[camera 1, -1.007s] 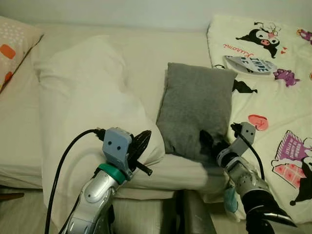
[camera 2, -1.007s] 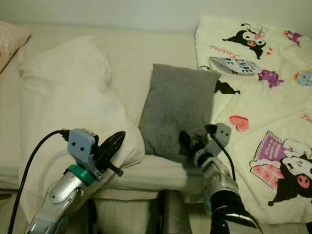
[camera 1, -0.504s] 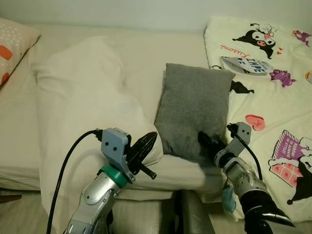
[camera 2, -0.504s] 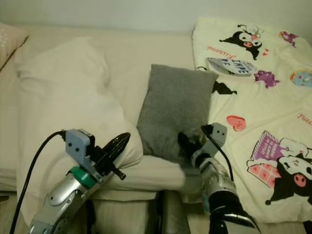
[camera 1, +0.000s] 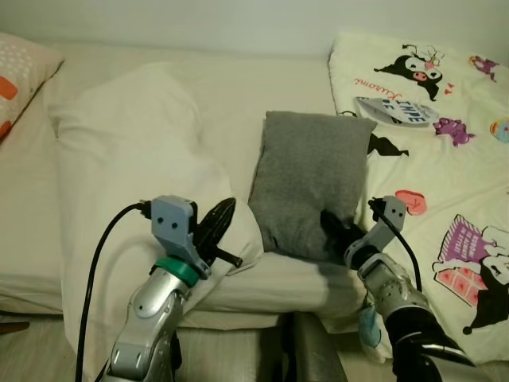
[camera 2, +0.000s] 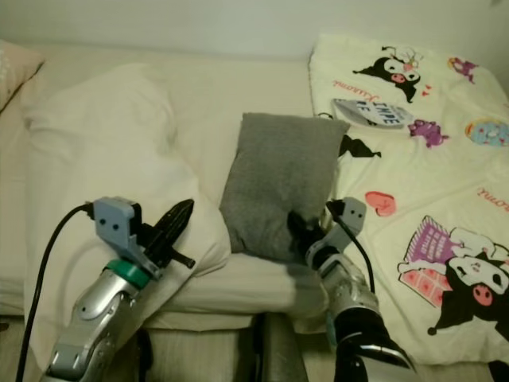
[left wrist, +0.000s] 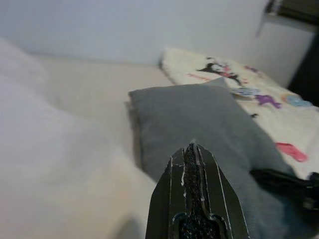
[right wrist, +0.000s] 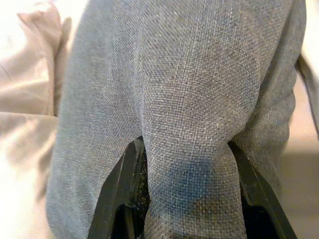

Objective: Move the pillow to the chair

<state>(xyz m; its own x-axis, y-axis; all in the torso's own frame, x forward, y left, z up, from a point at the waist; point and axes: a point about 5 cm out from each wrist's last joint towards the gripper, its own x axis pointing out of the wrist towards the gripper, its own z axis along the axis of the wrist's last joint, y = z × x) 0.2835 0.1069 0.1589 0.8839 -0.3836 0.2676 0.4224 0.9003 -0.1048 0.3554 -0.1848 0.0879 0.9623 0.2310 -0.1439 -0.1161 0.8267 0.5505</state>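
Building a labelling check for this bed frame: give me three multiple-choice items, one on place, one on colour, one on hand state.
1. Where does the grey woven fabric pillow lie?
A. on the floor
B. between the rumpled cream duvet and the cartoon-print cream blanket
C. on top of the cartoon-print blanket

2. What colour is the ring on the left wrist, behind the left hand?
A. red
B. yellow
C. green

3. What state is the right hand in?
A. fingers closed around a fold of the pillow
B. wide open in the air
C. resting on the blanket

Answers: 1 B, the head views show the duvet on its left and the blanket on its right. 2 C, a green band sits under the grey camera block. 3 A, the right wrist view shows grey cloth bunched between both fingers.
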